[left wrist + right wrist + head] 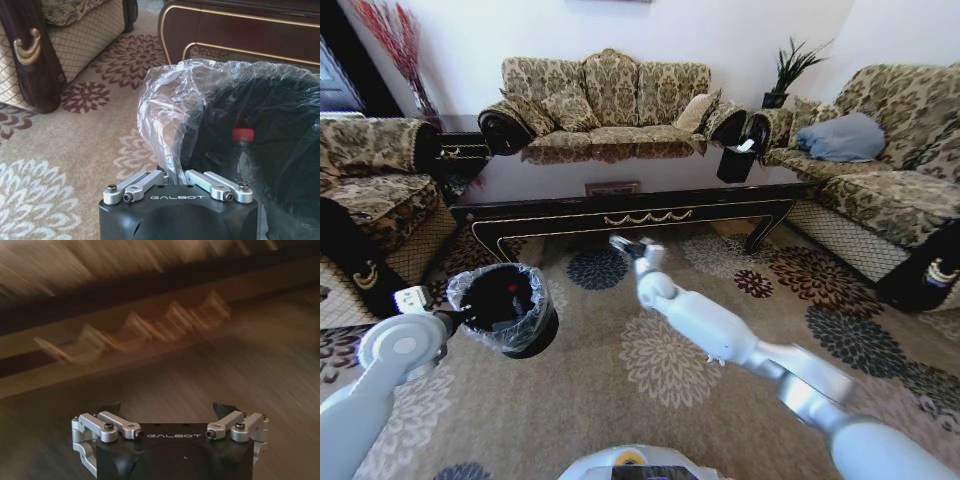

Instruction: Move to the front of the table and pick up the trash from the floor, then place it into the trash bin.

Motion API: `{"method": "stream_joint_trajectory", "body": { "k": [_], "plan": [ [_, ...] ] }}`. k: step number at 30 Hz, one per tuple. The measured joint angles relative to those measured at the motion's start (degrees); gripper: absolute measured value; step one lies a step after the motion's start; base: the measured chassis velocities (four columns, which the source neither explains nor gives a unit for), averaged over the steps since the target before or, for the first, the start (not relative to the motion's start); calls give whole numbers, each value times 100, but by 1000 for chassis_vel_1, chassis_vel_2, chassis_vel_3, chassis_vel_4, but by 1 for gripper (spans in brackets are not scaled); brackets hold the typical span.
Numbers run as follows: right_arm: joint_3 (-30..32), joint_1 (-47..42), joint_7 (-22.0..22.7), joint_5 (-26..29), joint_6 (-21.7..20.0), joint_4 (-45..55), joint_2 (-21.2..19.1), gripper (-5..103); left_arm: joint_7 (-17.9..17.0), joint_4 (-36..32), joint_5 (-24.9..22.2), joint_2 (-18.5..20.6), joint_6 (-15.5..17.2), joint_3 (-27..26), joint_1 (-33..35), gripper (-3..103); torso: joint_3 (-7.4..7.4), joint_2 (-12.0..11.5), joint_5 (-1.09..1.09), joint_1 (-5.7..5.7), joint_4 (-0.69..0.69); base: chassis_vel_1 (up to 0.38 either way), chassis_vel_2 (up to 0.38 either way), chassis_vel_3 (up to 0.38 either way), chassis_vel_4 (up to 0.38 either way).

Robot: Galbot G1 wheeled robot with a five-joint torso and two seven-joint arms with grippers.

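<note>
Left gripper: closed on the rim of the trash bin, pinching the clear plastic liner where it folds over the edge. In the head view the trash bin hangs at the left arm's end, over the patterned carpet, near the left end of the table.

Bin contents: a clear plastic bottle with a red cap stands inside, against the dark interior. A red spot shows inside the bin in the head view as well.

Right gripper: extended forward above the carpet, just short of the table's front side and its gold scroll trim. In the right wrist view the fingers are spread wide with nothing between them.

Surroundings: a black tissue box sits at the table's far right corner. Sofas stand on three sides: behind the table, left and right. The left sofa's dark wooden arm stands close beside the bin.
</note>
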Motion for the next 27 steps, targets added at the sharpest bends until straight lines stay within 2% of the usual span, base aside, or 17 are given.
{"method": "stream_joint_trajectory", "body": {
  "k": [1, 3, 5, 6, 11, 16, 18, 21, 27],
  "plan": [
    [232, -205, 432, 312, -186, 49, 23, 100, 2, -11, -2, 2, 0, 8, 0, 2, 0, 0, 1, 0, 0, 0, 0, 0, 0],
    [650, -540, 894, 629, -307, 72, 83, 100, 1, -21, 2, 2, 0, 11, 19, 2, -1, 0, 0, -1, 8, 0, 0, 0, 0],
    [756, -619, 983, 675, -332, 68, 102, 100, -1, -23, 5, 2, -1, 11, 26, 2, 0, 0, 0, -1, 8, 0, 0, 0, 0],
    [1057, -818, 1212, 730, -373, -9, 183, 100, -6, -34, 16, -6, -2, 11, 43, 2, -1, 0, -1, -1, 10, 0, 0, 0, 0],
    [1541, -1050, 1383, 709, -382, -272, 311, 100, -9, -62, 30, -32, -2, 14, 52, 2, -1, 0, 0, -1, 5, 0, 0, 0, 0],
    [2477, -1252, 1577, 533, -417, -899, 670, 100, -14, -70, 49, -56, -6, 50, 36, 2, -1, 0, -2, -1, 8, 0, 0, 0, 0],
    [2612, -1285, 1587, 502, -419, -982, 722, 100, -15, -69, 51, -55, -6, 50, 35, 2, -1, 0, -1, -1, 7, 0, 0, 0, 0],
    [3317, -1443, 1758, 375, -419, -1366, 984, 100, -15, -70, 56, -54, -6, 51, 36, 2, -1, 0, -1, -1, 5, 0, 0, 0, 0],
    [3848, -1555, 1875, 225, -390, -1783, 1141, 100, -17, -74, 63, -44, -6, 52, 37, 2, 0, 0, -1, -1, 6, 0, 0, 0, 0]
  ]
}}
